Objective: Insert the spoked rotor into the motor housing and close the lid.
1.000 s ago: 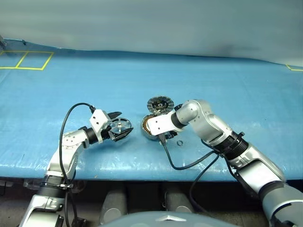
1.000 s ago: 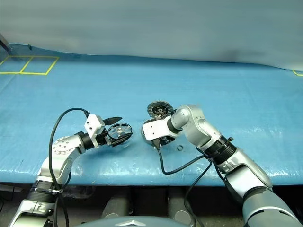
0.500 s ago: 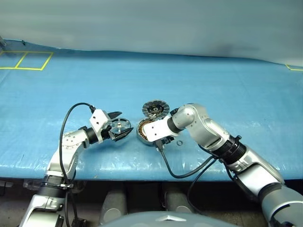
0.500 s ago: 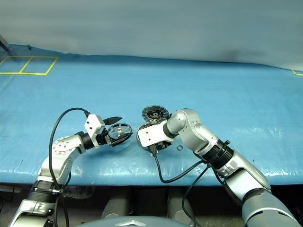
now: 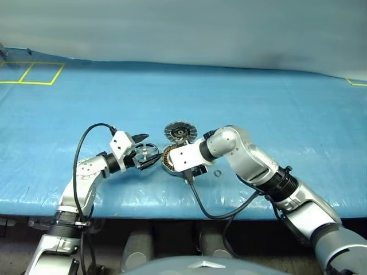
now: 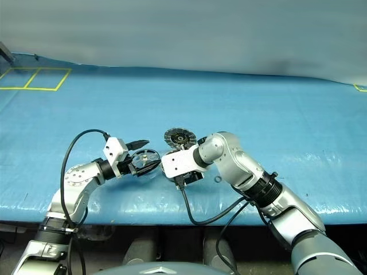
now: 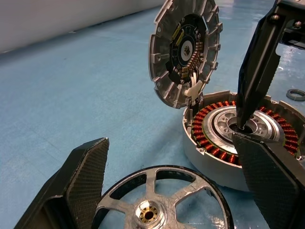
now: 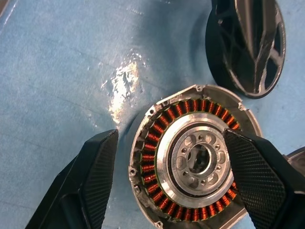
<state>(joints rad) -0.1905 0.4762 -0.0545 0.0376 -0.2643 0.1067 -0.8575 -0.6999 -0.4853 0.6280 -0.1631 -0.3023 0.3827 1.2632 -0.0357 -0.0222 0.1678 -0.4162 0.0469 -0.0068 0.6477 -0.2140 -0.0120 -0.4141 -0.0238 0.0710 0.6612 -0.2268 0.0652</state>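
I see the round silver-grey motor housing (image 8: pixel 193 160) with copper windings on the blue mat (image 5: pixel 258 109), striped lid (image 7: pixel 185 51) upright. Right gripper (image 8: pixel 171 186) straddles it, fingers spread. Left gripper (image 7: pixel 169 191) clasps the silver-rimmed spoked rotor (image 7: pixel 159 200) just beside. Small grey ring (image 5: pixel 217 173) lies nearby.

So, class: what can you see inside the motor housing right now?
Inside the motor housing sits a ring of copper windings around a silver hub. The spoked rotor isn't in yet. The housing floor under the windings is hidden.
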